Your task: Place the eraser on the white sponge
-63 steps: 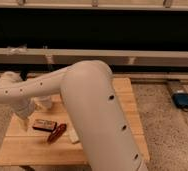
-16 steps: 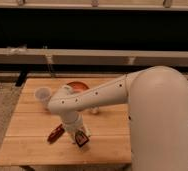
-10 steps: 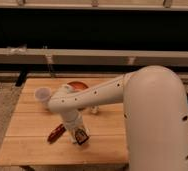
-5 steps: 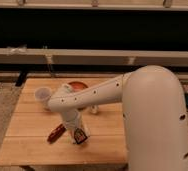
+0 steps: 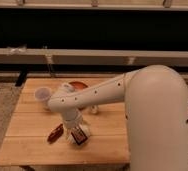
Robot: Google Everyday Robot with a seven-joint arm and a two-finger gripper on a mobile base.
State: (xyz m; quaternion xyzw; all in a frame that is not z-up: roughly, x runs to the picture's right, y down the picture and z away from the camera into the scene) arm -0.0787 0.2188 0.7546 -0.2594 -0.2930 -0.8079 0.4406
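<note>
The eraser (image 5: 78, 136), a small dark block with reddish edging and a pale mark, sits at the front middle of the wooden table (image 5: 27, 150). My gripper (image 5: 75, 128) is directly over it, at the end of the white arm that reaches in from the right. Pale edges show right beside the eraser, but I cannot tell whether they belong to the white sponge or to the gripper. The sponge is otherwise hidden under the gripper and the eraser.
A dark red sausage-shaped object (image 5: 55, 133) lies just left of the gripper. A white cup (image 5: 43, 94) stands at the back left. An orange bowl (image 5: 79, 85) and a small white bottle (image 5: 94, 108) are behind the arm. The table's front edge is close.
The gripper and the eraser have shifted very slightly to the left over the last second. The arm's thick upper part has moved to the right. Nothing else has moved.
</note>
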